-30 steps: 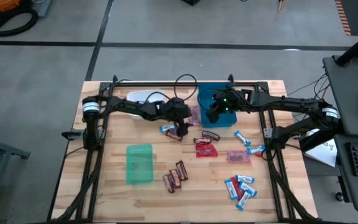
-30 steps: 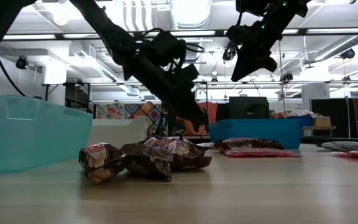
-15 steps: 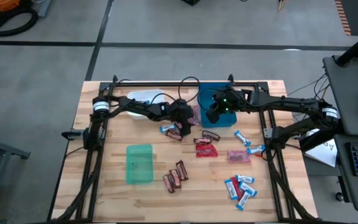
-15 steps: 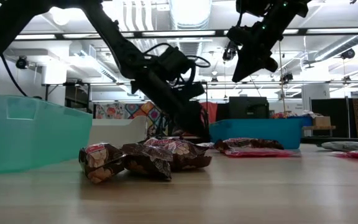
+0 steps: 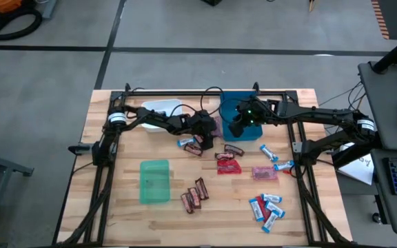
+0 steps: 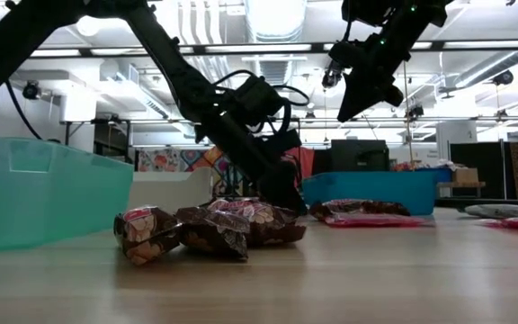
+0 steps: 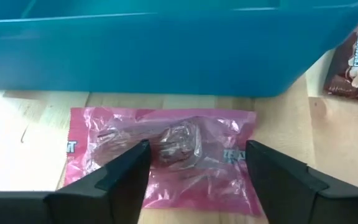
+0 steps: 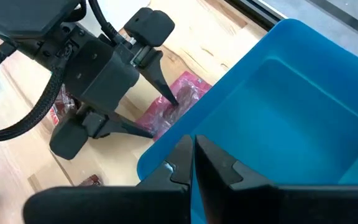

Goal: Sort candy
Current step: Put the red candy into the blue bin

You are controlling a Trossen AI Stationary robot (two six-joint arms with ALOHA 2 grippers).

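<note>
Left gripper [image 7: 194,165] spread astride pink candy packet [image 7: 166,155] beside blue bin [image 7: 166,56], plain in both wrist views, right gripper [image 8: 191,155] pressed together, empty, above bin.

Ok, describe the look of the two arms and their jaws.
Both arms are matte black, jointed, with looping black cables. The left arm has a white band near its base. The right arm has a white band too and green lights at the wrist. The jaws are flat, dark, tapering blades.

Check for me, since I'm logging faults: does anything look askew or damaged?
Nothing stands out. The candy lies scattered but intact on the table, and the open left gripper straddles a pink packet beside the blue bin.
</note>
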